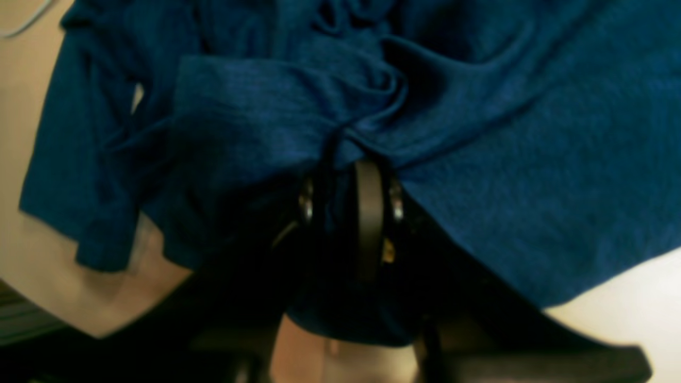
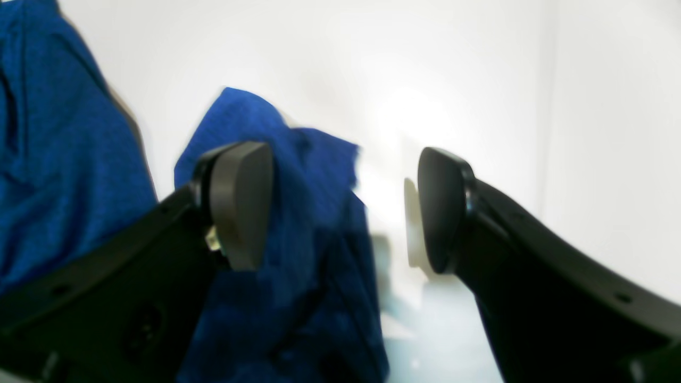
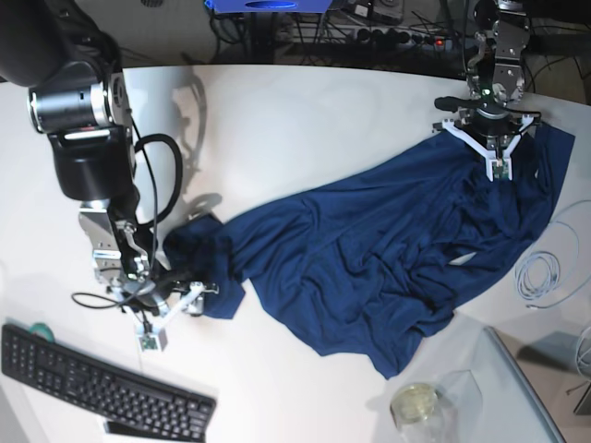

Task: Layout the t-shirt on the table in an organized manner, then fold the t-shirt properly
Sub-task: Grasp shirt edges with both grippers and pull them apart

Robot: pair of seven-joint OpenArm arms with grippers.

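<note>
Sprawling across the white tabletop (image 3: 305,111), the navy t-shirt (image 3: 369,258) lies rumpled. Nearest, the right pincer (image 2: 340,207) stands wide open over a sleeve end, gripping nothing. Farther back, the left pincer (image 1: 348,199) is clamped on a bunched fold of shirt.

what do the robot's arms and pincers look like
Both arms are black with silver-grey joint housings and loose black cables. The right pincer has two black curved fingers ending in rounded dark grey pads. In the base view, the left pincer sits in a white bracket, with a small green light above.
</note>
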